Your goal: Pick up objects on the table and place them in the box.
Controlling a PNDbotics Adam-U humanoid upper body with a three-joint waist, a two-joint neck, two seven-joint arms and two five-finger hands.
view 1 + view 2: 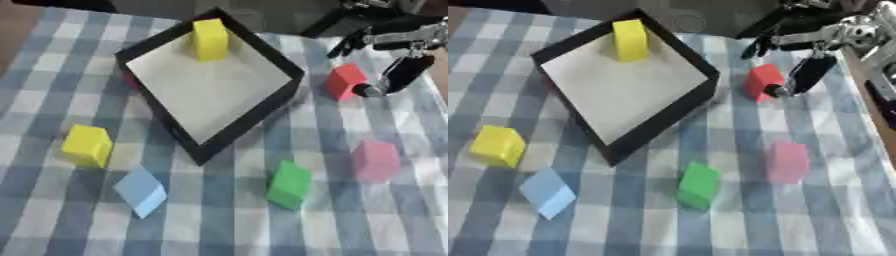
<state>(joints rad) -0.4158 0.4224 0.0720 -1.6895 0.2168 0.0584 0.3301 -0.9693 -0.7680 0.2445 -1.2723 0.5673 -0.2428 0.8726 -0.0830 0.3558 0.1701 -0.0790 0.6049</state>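
A black box (236, 131) with a pale floor sits askew at the upper middle, with a yellow block (210, 39) standing in its far corner. To the right of the box, a red block (344, 80) rests on the checked cloth. My right hand (404, 70) comes in from the upper right, open. One dark finger with a silver tip hovers near the red block's right side, and other fingers (343, 46) hang just beyond it. Loose on the cloth lie a yellow cube (87, 145), a light blue block (140, 191), a green block (289, 185) and a pink block (376, 160).
A small red patch (129, 80) shows against the outside of the box's left wall. The blue and white checked cloth (219, 225) covers the table. Dark robot parts (868, 45) fill the upper right corner.
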